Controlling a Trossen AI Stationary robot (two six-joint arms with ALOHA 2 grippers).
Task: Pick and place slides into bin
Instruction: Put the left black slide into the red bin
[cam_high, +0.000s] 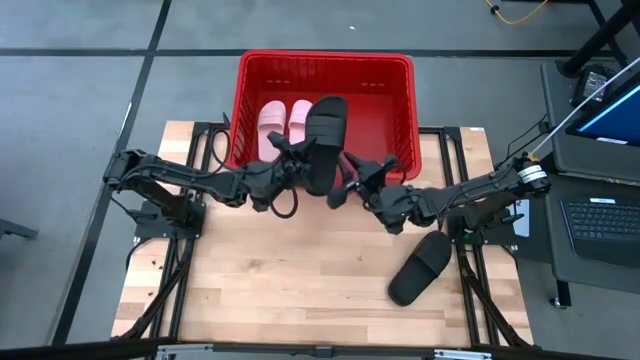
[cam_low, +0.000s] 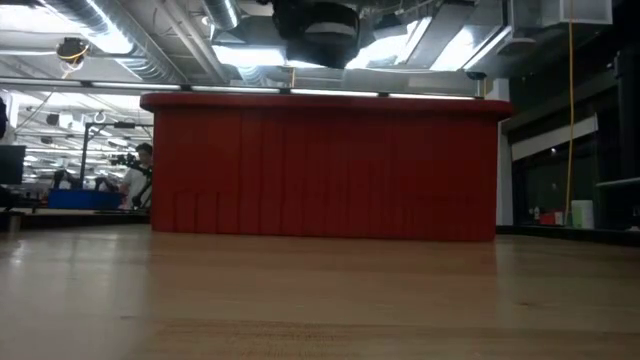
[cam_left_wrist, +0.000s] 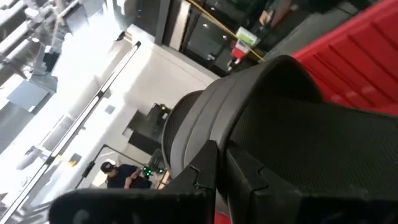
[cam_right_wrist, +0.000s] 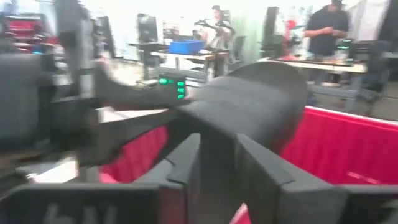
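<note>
A black slide (cam_high: 322, 140) is held in the air over the red bin's near rim (cam_high: 390, 162), its toe end over the bin and its heel end over the table. It also shows above the rim in the low view (cam_low: 318, 30). My left gripper (cam_high: 292, 158) is shut on its left side and my right gripper (cam_high: 346, 172) is opening on its right side. Two pink slides (cam_high: 284, 122) lie side by side on the bin's floor at the left. The other black slide (cam_high: 420, 268) lies flat on the table at the near right. My left gripper pinches the black slide's left edge (cam_left_wrist: 219, 146) between its two fingers, coming level from the table's left, across the slide. The slide is lifted clear above the bin's rim. My right gripper is letting go of the slide's right edge toward the heel end (cam_right_wrist: 217, 146) between its two fingers, coming from the table's right, across the slide. The slide is clear of the table and the bin.
The bin (cam_low: 320, 165) stands at the table's far edge, and its right half holds nothing. The wooden table (cam_high: 300, 280) is bare in front of the left arm. A desk with a laptop (cam_high: 600, 225) stands off the table's right. People show in the room beyond.
</note>
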